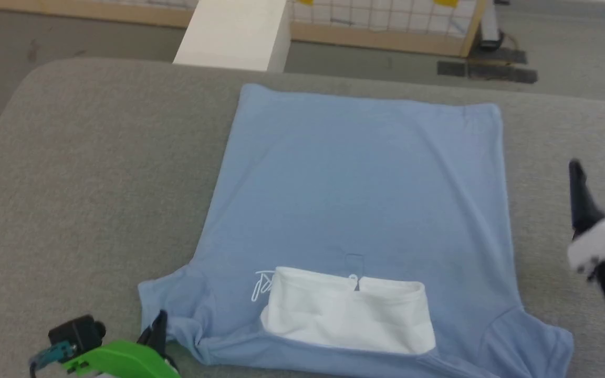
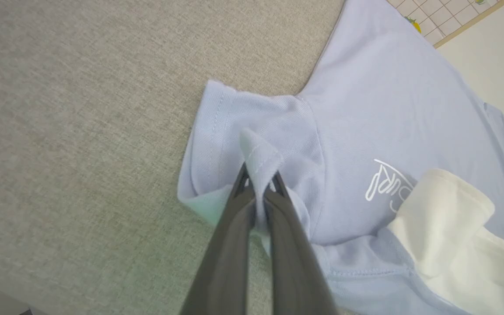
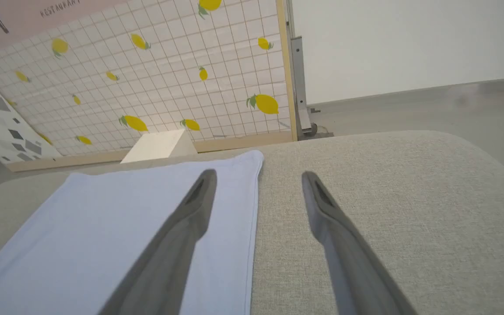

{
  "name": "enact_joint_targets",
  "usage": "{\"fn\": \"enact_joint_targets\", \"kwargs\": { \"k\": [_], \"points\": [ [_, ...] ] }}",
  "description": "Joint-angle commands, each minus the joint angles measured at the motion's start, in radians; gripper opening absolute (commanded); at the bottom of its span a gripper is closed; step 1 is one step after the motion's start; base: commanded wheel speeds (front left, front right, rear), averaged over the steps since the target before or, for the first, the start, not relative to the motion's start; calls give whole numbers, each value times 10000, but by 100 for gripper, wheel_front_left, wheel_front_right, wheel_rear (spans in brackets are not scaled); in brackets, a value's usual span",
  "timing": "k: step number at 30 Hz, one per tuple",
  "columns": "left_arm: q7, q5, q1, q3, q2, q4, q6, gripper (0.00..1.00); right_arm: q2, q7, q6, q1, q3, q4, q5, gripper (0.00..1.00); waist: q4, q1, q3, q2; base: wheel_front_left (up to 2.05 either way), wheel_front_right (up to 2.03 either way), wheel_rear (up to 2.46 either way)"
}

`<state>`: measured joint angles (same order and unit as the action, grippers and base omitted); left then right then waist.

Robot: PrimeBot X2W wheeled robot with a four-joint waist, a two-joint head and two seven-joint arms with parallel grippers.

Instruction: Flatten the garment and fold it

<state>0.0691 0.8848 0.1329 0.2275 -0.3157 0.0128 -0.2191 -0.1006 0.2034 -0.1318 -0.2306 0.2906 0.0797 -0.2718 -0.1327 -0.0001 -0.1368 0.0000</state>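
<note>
The garment is a light blue short-sleeved shirt lying mostly flat on the grey cushion, hem far, white collar part near me. White script sits beside the collar. My left gripper is shut on a pinched fold of the left sleeve, at the lower left of the head view. My right gripper hovers open to the right of the shirt's right edge, nothing between its fingers. In the right wrist view the shirt lies under the left finger.
The grey fabric surface has rounded far corners and drops to the floor beyond. A white block stands behind the far edge, with a lemon-print grid panel and a wooden frame further back.
</note>
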Motion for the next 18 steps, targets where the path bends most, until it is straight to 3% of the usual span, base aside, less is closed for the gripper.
{"fn": "enact_joint_targets", "kwargs": {
  "k": [1,10,18],
  "points": [
    [-20,-299,-517,210,95,247,117,0,-496,330,11,-1656,150,1117,303,100,-887,1,-1022,0,0,0,0],
    [-255,-395,-1367,671,626,328,435,0,-1589,2594,11,-5255,847,3788,1261,100,-2086,1,-2717,0,0,0,0],
    [-584,-269,-1845,803,999,314,811,0,-1749,5514,11,-7276,1617,4217,2728,100,-2429,1,-4153,0,0,0,0]
  ]
}}
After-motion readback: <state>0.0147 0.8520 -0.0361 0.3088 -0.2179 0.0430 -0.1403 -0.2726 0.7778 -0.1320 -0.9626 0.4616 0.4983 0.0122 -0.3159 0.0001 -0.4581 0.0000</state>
